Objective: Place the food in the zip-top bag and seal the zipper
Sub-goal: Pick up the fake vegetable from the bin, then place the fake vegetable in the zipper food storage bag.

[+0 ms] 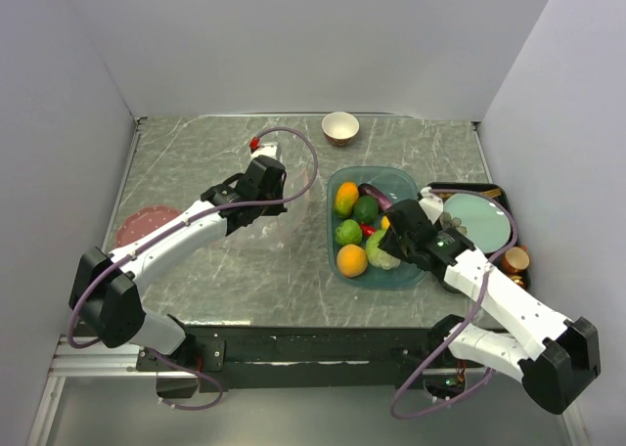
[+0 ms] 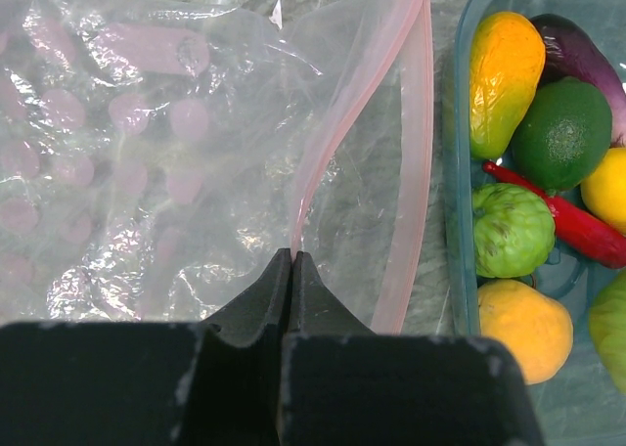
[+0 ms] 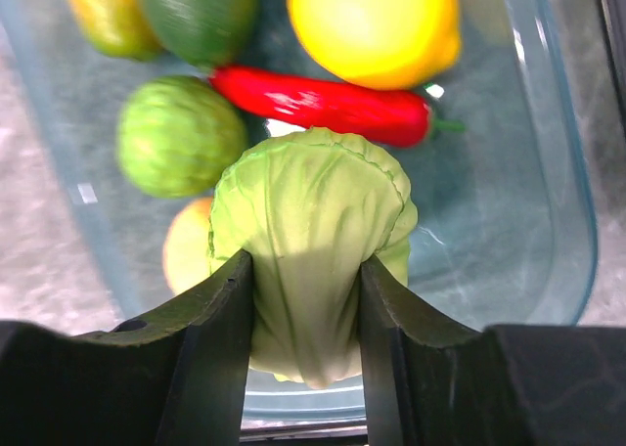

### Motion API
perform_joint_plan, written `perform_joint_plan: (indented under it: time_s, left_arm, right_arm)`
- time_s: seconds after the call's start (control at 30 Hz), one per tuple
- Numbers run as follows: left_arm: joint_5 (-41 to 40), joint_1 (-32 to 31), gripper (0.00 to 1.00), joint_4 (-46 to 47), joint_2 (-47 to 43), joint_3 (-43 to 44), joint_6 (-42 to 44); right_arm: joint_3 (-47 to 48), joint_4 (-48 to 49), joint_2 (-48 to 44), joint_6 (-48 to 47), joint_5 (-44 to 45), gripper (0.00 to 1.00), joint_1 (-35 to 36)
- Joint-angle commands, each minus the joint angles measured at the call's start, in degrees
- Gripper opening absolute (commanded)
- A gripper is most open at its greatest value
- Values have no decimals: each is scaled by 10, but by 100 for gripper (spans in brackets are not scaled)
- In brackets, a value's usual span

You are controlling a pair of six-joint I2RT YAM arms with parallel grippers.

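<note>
We see the left gripper (image 2: 293, 262) clenched on the zipper (image 2: 342, 123), pinching one pink lip of the zip-top bag (image 2: 147, 172). The bag lies on the table (image 1: 245, 289) just left of the teal tray (image 2: 460, 221), mouth edge along the tray's left wall. The right gripper (image 3: 308, 270) grasps the green cabbage (image 3: 313, 201) at the tray's near end. The chili (image 3: 323, 104) is just beyond it, the bumpy green fruit (image 3: 176, 138) to its left, and there is bare tray floor to its right. We cannot tell whether the cabbage is lifted.

Clear crinkly plastic bag (image 2: 176, 153); glossy chili (image 3: 323, 104).
</note>
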Motion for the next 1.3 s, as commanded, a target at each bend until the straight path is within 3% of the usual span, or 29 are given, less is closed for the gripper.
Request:
perform_joint_plan:
  time_s: [0.0, 0.23, 0.7, 0.9, 1.1, 1.2, 1.27]
  left_arm:
    - [10, 2, 1, 2, -8, 9, 4]
    - [11, 2, 1, 0, -11, 11, 3]
    - [27, 2, 1, 2, -16, 7, 1]
    - [26, 2, 1, 13, -34, -9, -14]
    - [19, 2, 1, 9, -40, -7, -17]
    - [9, 2, 1, 9, -47, -12, -20]
    - [8, 2, 1, 12, -54, -15, -22]
  right_arm:
    - [41, 59, -33, -23, -11, 27, -2]
    - [39, 174, -46, -33, -86, 28, -2]
    - [47, 375, 49, -8, -254, 30, -2]
    - [67, 423, 97, -1, -278, 28, -2]
    - [90, 429, 136, 3, -290, 22, -2]
    - [99, 428, 150, -1, -297, 13, -2]
    - [99, 436, 156, -3, -303, 1, -2]
